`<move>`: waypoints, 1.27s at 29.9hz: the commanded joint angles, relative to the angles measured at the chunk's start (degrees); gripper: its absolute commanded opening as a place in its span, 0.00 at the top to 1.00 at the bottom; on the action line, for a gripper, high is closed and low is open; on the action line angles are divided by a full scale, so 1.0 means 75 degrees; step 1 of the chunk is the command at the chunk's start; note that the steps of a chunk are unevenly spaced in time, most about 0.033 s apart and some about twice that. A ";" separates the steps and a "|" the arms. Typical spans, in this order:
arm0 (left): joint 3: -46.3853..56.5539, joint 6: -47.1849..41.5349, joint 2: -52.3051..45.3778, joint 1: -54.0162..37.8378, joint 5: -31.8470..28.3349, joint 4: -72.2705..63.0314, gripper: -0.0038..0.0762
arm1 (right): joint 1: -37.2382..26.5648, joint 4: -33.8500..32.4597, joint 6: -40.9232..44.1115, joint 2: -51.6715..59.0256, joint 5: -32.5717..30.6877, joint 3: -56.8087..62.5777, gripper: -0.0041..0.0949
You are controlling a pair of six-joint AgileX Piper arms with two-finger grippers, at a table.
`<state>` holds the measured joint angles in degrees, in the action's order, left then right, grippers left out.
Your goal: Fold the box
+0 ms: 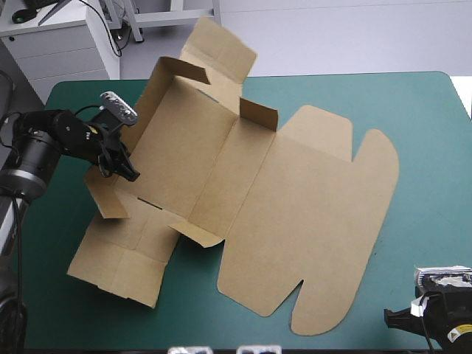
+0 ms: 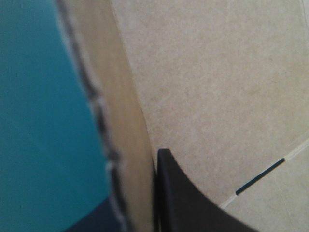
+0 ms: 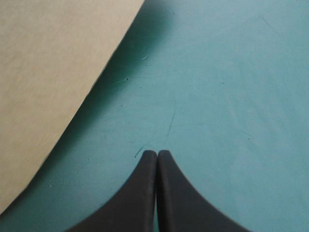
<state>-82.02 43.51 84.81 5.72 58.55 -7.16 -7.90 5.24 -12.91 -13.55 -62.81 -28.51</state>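
At the near right corner of the table [image 1: 435,184], the right gripper [image 3: 157,153] sits low over the teal-green cover. Its black fingers are pressed together on nothing. The rounded edge of the lid [image 1: 317,243] lies near it but does not touch. I think it is parked there so that it does not disturb the sheet.

The box [image 1: 243,169] is mostly a flat brown sheet. It lies across the middle of the table from near the near edge to the far edge, with the lid toward the right edge.

On the left half some parts already stand: a small tab [image 1: 258,114] and the long side wall [image 1: 151,103] toward the table's left edge. The left gripper [image 1: 130,174] is pinched on this wall. One finger [image 2: 193,203] is inside, against the floor panel, and the other is mostly hidden behind the board. In my judgement, the grip serves to swing the whole box round by this wall. A narrow slot [image 2: 260,176] in the floor beside it probably receives a tab later.

Farthest, a flap [image 1: 221,48] rises past the far edge, not yet tucked.
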 commanded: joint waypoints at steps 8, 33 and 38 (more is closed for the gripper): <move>-0.0324 0.0073 -0.1078 0.3020 -0.2477 0.2773 0.96 | 0.0007 0.0003 -0.0049 -0.0137 0.0398 -0.0204 0.98; 0.1403 -0.5138 -0.1058 0.7039 -0.3319 1.0160 0.96 | 0.0007 0.0151 0.0432 -0.0152 0.0625 -0.1577 0.98; 0.2511 -0.7943 -0.1058 0.7470 -0.2990 1.2965 0.96 | 0.0007 0.0494 0.0701 -0.0187 0.0851 -0.1704 0.98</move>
<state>-64.62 -2.92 78.97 60.34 36.45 76.29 -7.90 7.12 -8.29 -13.55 -61.03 -39.25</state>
